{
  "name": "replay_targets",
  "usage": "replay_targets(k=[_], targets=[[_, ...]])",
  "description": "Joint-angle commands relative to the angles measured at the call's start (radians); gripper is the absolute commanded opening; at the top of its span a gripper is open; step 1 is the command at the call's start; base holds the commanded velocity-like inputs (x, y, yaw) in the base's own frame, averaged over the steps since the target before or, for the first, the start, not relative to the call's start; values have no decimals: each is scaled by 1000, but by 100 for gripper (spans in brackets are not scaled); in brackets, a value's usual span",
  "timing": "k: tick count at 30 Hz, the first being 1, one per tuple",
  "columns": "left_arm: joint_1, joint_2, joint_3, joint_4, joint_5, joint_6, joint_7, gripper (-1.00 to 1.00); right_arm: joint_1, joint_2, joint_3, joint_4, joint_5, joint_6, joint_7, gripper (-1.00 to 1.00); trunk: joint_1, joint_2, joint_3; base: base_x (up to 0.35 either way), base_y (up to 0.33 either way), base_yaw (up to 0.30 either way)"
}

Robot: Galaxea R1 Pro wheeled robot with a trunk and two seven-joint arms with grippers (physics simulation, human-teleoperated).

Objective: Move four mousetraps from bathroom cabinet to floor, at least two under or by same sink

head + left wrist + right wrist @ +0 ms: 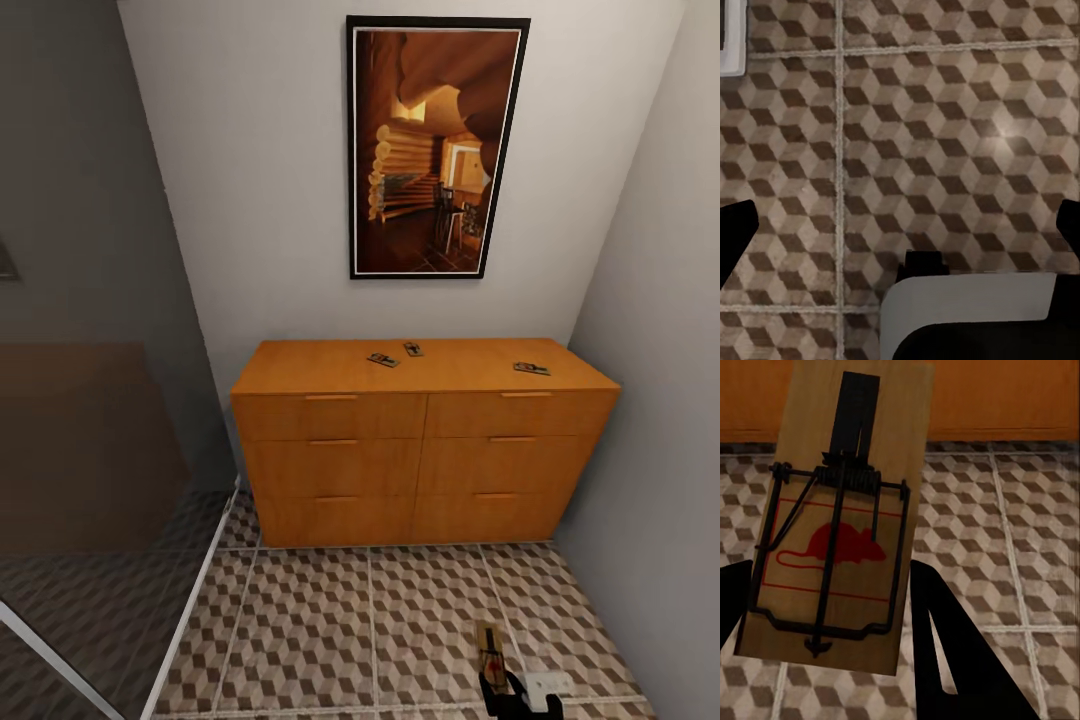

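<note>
Right wrist view | right claw (832, 607) clamps one mousetrap (844, 517) between its fingers, above floor (1020, 525) | left claw (900, 232) spread wide, holding nothing

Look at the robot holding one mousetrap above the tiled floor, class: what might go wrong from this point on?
1. The right gripper holds a mousetrap above the bathroom floor; released from there, it might bounce or flip.
2. No sink is visible here, so it could get set down too far from one.
3. Three mousetraps remain on the cabinet; they are small and flat, so grasps may slip.
</note>
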Motion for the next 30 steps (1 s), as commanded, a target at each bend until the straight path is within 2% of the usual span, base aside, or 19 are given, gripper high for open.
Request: replay_targets(k=[1,3,6,10,12,15,17,18,20,22,26,30], targets=[[0,-3,1,-21,-1,12,10,100,0,0,-8,1,-10,-2,10,-100,0,0,-1,0,0,0],[0,-14,1,-84,-1,68,32,100,1,5,-8,1,-26,-2,9,-100,0,0,-1,0,0,0],[0,-32,0,-205,-2,199,60,100,2,10,-8,2,-38,-1,8,-100,0,0,-1,0,0,0],[0,-41,0,-364,-2,357,71,100,2,12,-8,2,-42,3,7,-100,0,0,-1,0,0,0],[0,-42,0,-417,-2,410,72,100,2,12,-8,2,-43,3,7,-100,0,0,-1,0,0,0],[-1,-51,0,-551,-1,549,73,100,4,11,-8,2,-43,8,7,-100,0,0,-1,0,0,0],[-1,-61,0,-607,-3,601,73,100,5,11,-8,2,-44,11,8,-100,0,0,-1,0,0,0],[-1,-72,0,-662,-4,647,73,100,6,11,-8,2,-44,15,8,-100,0,0,-1,0,0,0],[-1,-82,0,-715,-4,688,73,100,6,11,-8,2,-44,19,8,-100,0,0,-1,0,0,0],[-3,-96,0,-820,-5,756,73,100,6,11,-8,2,-44,25,8,-100,0,0,-1,0,0,0],[-7,-121,-1,-945,-5,842,71,100,7,11,-8,2,-44,27,8,-100,0,0,-1,0,0,0],[-44,-146,-16,-1064,-5,964,69,100,7,12,-7,2,-44,29,9,-100,0,0,-1,0,0,0]])
